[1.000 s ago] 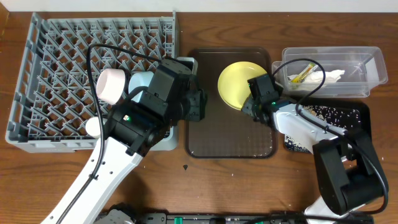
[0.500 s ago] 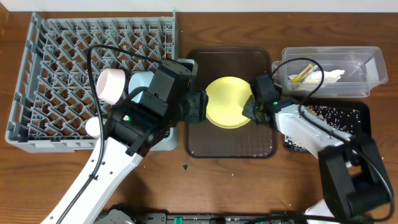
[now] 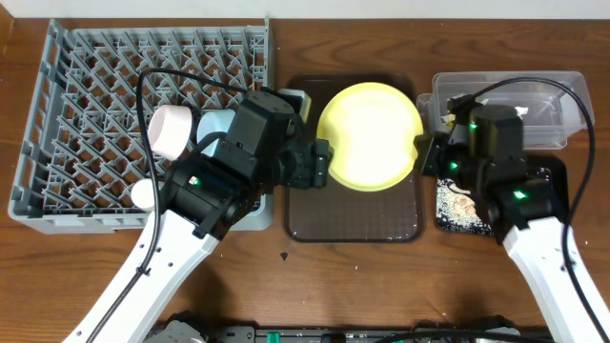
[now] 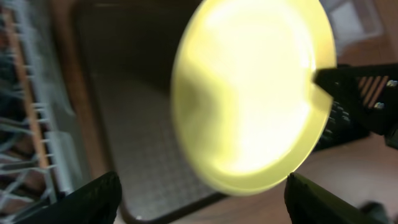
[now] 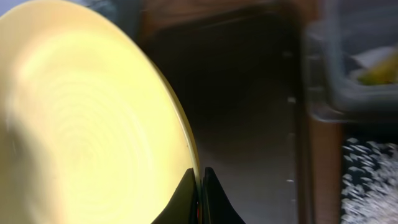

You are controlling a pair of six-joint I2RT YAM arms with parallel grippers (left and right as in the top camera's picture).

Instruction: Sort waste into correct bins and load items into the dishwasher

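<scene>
The yellow plate (image 3: 370,136) hangs in the air above the brown serving tray (image 3: 353,214). My right gripper (image 3: 421,152) is shut on the plate's right rim (image 5: 200,180); the plate fills the left of the right wrist view (image 5: 87,118). My left gripper (image 3: 322,164) is open, its fingers (image 4: 202,199) spread wide just left of the plate (image 4: 255,99) and not touching it. The grey dish rack (image 3: 105,86) lies at the left. A light blue bowl (image 3: 217,122) and a white cup (image 3: 172,131) sit in the rack, partly hidden by my left arm.
The clear tub (image 3: 548,105) at the back right holds the snack wrapper (image 3: 459,116) and white napkin (image 3: 510,116). The black tray (image 3: 548,176) below it holds rice scraps (image 3: 456,195). Both arms crowd the table's middle.
The right arm lifted the plate off the serving tray and drew back to the right. The plate now sits higher and looks larger. The left gripper stayed beside it.
</scene>
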